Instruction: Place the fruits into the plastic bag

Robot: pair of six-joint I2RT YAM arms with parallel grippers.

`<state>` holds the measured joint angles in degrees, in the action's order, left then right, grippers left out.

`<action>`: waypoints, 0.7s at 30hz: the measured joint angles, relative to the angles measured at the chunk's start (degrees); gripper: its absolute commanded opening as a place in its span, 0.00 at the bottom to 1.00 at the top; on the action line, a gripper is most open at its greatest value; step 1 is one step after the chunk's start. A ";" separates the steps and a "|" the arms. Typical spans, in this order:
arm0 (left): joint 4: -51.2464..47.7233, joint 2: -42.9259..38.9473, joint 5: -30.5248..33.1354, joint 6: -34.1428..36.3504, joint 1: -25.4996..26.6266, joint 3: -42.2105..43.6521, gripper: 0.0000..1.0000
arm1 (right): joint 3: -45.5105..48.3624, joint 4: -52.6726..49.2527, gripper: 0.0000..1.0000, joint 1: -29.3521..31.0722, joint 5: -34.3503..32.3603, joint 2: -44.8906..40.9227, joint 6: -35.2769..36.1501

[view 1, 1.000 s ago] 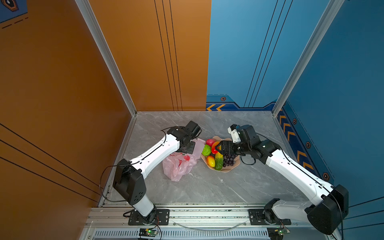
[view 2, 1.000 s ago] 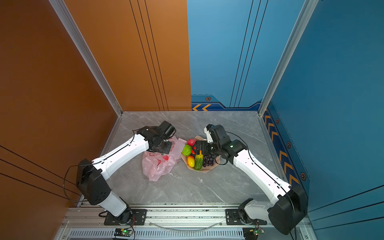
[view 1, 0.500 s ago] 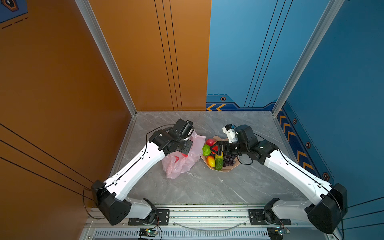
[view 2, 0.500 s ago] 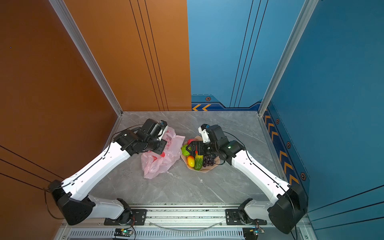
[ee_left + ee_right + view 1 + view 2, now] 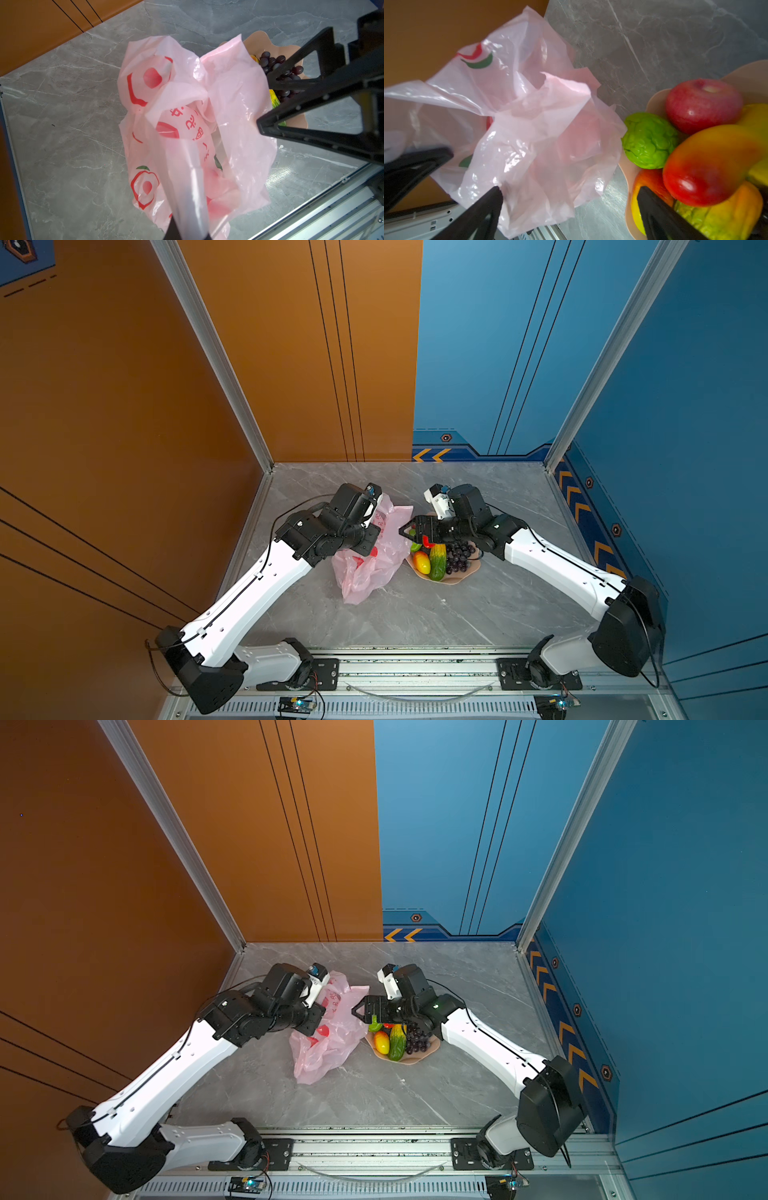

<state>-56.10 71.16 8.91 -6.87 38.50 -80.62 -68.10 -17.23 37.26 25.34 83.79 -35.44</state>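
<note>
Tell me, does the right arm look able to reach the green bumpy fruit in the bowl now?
Probably yes. The right fingers stand wide open close by the green bumpy fruit, which lies uncovered at the edge of the bowl. The plastic bag is near but does not cover it.

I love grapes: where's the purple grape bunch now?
In both top views, the purple grape bunch lies in the peach scalloped bowl, right of the green-yellow cucumber shape.
</note>
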 measured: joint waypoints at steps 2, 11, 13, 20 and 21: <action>0.02 -0.24 0.00 0.00 0.00 0.81 0.00 | 0.00 2.34 1.00 0.00 0.00 0.09 -1.46; 0.15 -2.84 0.00 0.00 0.00 2.03 0.00 | -1.44 11.32 1.00 -1.27 2.21 5.84 -7.21; 0.15 -3.28 0.02 -0.02 0.00 2.03 0.00 | -2.27 12.46 0.96 -1.42 3.04 8.44 -8.55; 0.17 -3.37 1.42 -0.07 -0.55 2.23 0.00 | -2.29 13.29 0.89 -0.17 3.39 9.60 -10.14; 0.17 -3.34 1.66 -0.22 -1.11 2.38 0.00 | -1.97 13.40 0.88 -0.02 3.37 8.96 -10.14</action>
<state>-55.92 67.81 10.57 -7.09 37.39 -78.24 -70.06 -3.84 37.23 28.71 92.75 -45.58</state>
